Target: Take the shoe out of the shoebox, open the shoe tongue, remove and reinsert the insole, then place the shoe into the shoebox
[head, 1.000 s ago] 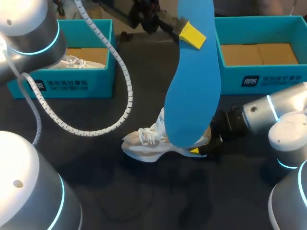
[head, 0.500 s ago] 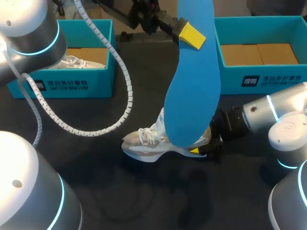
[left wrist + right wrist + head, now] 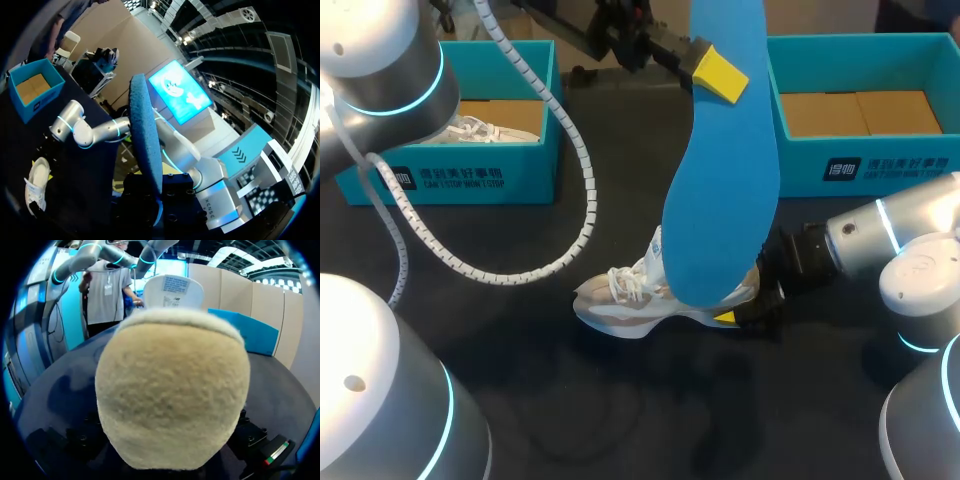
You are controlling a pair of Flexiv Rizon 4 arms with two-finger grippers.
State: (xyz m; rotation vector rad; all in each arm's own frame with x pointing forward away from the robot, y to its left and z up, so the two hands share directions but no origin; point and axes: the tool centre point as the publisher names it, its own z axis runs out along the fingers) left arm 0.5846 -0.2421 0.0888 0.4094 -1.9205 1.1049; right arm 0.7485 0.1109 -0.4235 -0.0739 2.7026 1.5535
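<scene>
A white and beige shoe (image 3: 620, 300) stands upright on the dark table, toe toward my left. Its fuzzy beige heel (image 3: 172, 395) fills the right wrist view, and my right gripper (image 3: 745, 305) sits right at that heel. High above the shoe, the long blue insole (image 3: 720, 190) hangs with its lower end in front of the shoe's opening. My left gripper (image 3: 718, 70) is shut on its upper part. In the left wrist view the insole (image 3: 145, 145) stands edge-on out of the gripper, with the shoe (image 3: 36, 182) far below.
A teal shoebox (image 3: 450, 180) at the back left holds another white shoe (image 3: 470, 130). A second teal shoebox (image 3: 860, 160) at the back right shows only its brown bottom. A white spiral hose (image 3: 585, 190) from my left arm droops over the table.
My right gripper has shifted very slightly at the heel. The insole, the shoe and the left arm keep their places.
</scene>
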